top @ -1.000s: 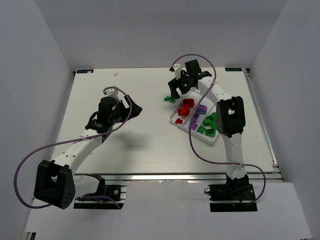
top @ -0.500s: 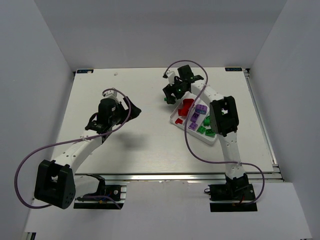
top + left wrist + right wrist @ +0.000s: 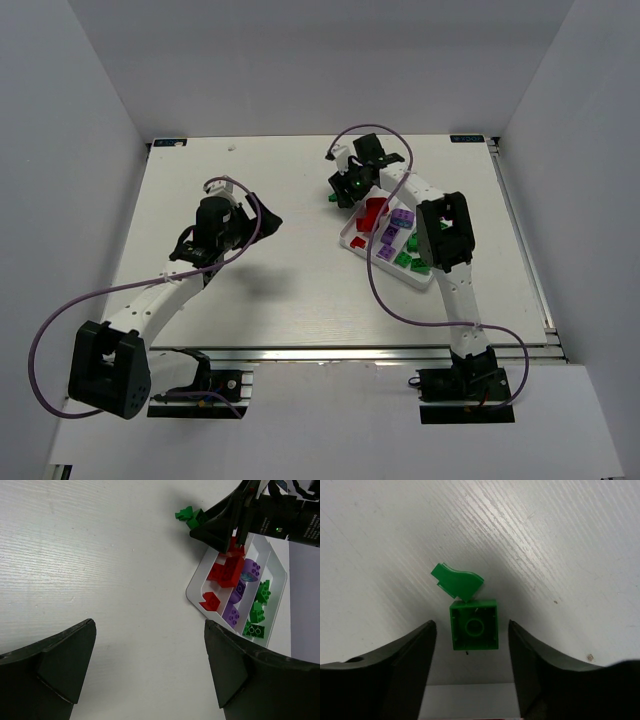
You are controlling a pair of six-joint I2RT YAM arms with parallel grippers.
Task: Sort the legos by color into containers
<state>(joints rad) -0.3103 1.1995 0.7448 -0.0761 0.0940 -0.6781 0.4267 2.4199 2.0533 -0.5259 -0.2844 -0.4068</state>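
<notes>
The white counter holds one tray with three long rows. It is nearly sorted: red legos lie in one outer row, purple legos in the middle row, and green legos in the other outer row.

My left hand hangs well away from the tray, wide open with nothing in it.

My right hand is low, just outside the tray's short end by the red row. Its fingers stand apart, one on each side of a square green brick, not touching it.

I think I am at the grab step. Next I must squeeze the brick, lift it, and carry it over the red and purple rows to the green row.

A small curved green piece touches the brick on its side away from the tray. It may get bumped. The tray wall is also very close.
</notes>
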